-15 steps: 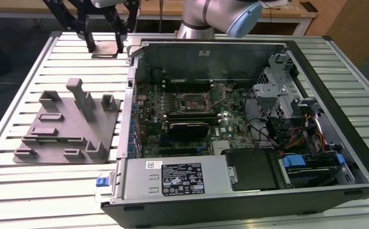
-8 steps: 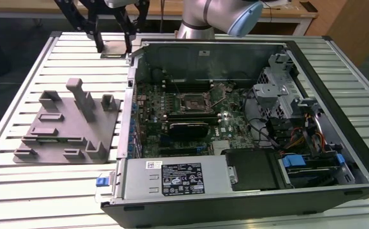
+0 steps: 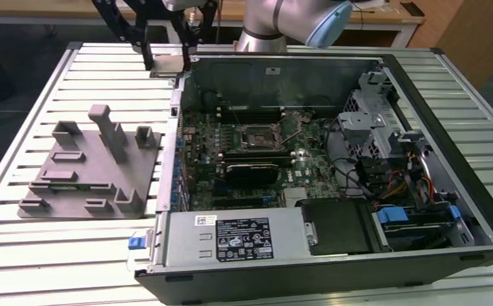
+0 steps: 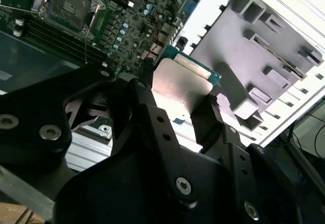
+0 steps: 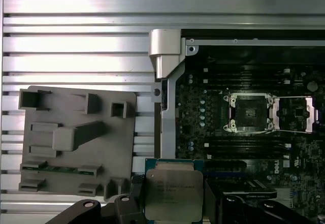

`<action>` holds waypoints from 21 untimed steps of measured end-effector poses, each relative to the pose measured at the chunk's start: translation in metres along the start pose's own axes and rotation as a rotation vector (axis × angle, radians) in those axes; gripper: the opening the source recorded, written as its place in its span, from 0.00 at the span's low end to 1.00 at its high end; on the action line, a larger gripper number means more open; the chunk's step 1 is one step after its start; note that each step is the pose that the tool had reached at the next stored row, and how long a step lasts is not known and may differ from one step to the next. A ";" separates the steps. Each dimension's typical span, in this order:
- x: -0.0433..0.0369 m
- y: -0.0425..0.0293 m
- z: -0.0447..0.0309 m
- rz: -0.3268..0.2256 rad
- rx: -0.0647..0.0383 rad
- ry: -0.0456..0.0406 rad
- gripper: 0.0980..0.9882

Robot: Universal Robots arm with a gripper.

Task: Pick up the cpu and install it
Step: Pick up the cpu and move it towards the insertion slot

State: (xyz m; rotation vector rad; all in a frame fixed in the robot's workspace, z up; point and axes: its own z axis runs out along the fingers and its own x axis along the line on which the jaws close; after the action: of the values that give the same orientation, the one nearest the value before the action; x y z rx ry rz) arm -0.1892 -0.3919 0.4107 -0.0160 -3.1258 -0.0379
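Note:
My gripper [image 3: 168, 62] is shut on the cpu [image 3: 168, 65], a small flat square chip with a silver top. It hangs above the slatted table just outside the far corner of the open computer case [image 3: 450, 127], toward the exterior view's left. Both wrist views show the cpu [image 5: 172, 189] [image 4: 184, 81] pinched by its edges between the black fingers [image 5: 136, 189] [image 4: 143, 84] of the gripper [image 5: 172, 196] [image 4: 177, 96]. The empty cpu socket [image 3: 259, 135] [image 5: 250, 113] [image 4: 68, 0] on the motherboard lies open, its load plate [image 5: 297, 115] flipped aside.
A grey fixture plate [image 3: 85, 172] [image 5: 76, 137] [image 4: 264, 46] with upright posts lies on the table beside the case. Inside the case are a black cooler block [image 3: 250, 171], a power supply [image 3: 238, 237], drive cages [image 3: 374, 121] and cables [image 3: 399, 185]. The case walls stand around the motherboard.

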 end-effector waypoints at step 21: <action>-0.0470 0.0005 -0.0008 0.000 0.000 0.0001 0.51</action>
State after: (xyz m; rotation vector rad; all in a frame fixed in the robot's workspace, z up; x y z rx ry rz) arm -0.1422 -0.3919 0.4108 -0.0161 -3.1257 -0.0377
